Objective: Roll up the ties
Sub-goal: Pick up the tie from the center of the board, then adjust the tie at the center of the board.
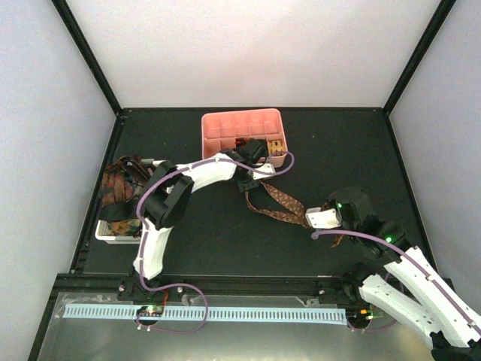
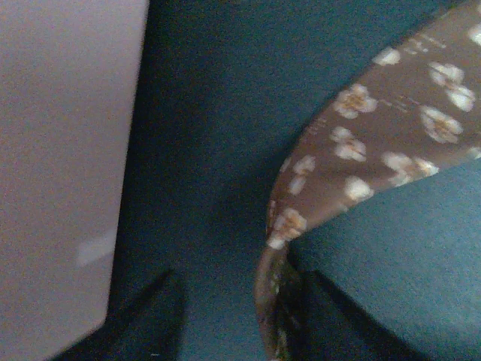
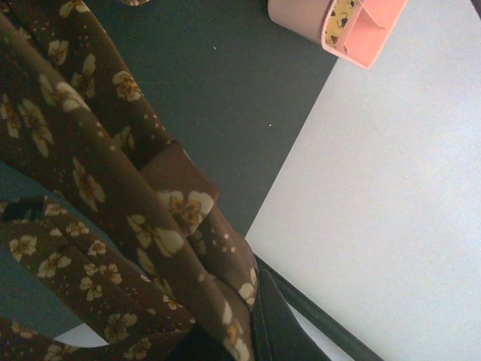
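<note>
Left fingers spread astride brown tie — right fingers pinching it | pink tray edge close

Brown tie lying slack across the dark tabletop

Printed with small pale flowers, it is running in two loose strands from just in front of the pink tray toward the right, folding over itself in layers at that end; other ties are lying heaped in the white basket at left.

A robot lab cell: white walls, black frame posts, arms bolted to a dark table.
</note>
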